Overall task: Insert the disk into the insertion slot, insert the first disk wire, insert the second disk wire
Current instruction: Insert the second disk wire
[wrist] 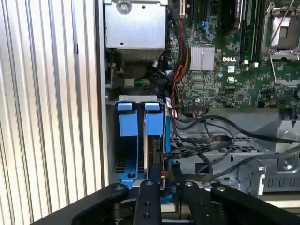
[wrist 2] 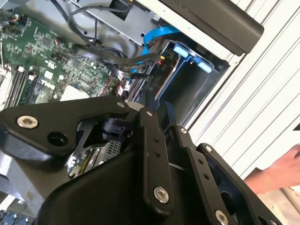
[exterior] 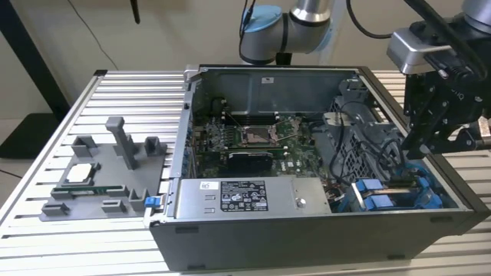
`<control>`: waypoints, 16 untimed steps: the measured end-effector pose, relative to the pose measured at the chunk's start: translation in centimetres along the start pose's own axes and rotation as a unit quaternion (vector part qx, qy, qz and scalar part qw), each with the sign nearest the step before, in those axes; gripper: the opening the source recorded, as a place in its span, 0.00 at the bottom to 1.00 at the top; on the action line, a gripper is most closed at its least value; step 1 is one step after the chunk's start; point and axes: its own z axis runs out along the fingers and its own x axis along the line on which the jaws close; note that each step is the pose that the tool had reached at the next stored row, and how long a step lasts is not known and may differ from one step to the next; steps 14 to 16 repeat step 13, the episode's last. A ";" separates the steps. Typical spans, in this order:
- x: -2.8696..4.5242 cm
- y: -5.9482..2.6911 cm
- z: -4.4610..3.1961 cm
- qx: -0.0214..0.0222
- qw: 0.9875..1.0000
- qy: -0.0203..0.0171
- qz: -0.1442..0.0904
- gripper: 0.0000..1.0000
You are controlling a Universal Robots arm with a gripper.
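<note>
The disk (wrist: 153, 159) stands on edge inside the insertion slot (wrist: 127, 124), between the bay's bright blue latch tabs. In the exterior view the disk (exterior: 403, 183) shows as a thin grey strip in the slot (exterior: 380, 198) at the case's near right corner. Black disk wires (wrist: 201, 140) run across the case floor to the end of the disk; in the second wrist view these wires (wrist 2: 117, 61) end at a plug by a blue cable. My gripper (exterior: 418, 152) hangs just above the slot. Its fingers (wrist: 149, 192) stand close together with nothing clamped between them.
The open computer case lies on a slatted metal table (exterior: 138, 86). A grey labelled power-supply box (exterior: 245, 195) sits next to the slot, with the green motherboard (exterior: 253, 138) behind it. A grey fixture tray (exterior: 107, 172) lies at the exterior view's left. A person's hand (wrist 2: 276, 173) is beside the case.
</note>
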 end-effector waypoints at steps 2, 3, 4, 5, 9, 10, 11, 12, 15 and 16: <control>-0.03 -0.25 -0.43 -0.002 1.000 0.000 0.000 1.00; -0.04 -0.48 -0.46 -0.002 1.000 0.000 0.000 1.00; -0.06 -0.68 -0.51 -0.003 1.000 0.000 0.000 1.00; -0.07 -0.81 -0.58 -0.004 1.000 0.000 0.000 1.00; -0.07 -0.86 -0.73 -0.006 1.000 0.000 0.000 1.00; -0.08 -0.87 -0.74 -0.007 1.000 0.000 0.000 1.00; -0.08 -0.87 -0.73 -0.008 1.000 0.000 0.000 1.00; -0.07 -0.87 -0.74 -0.008 1.000 0.000 0.001 1.00; -0.07 -0.87 -0.73 -0.008 1.000 0.000 0.001 1.00; -0.07 -0.87 -0.73 -0.008 1.000 0.000 0.001 1.00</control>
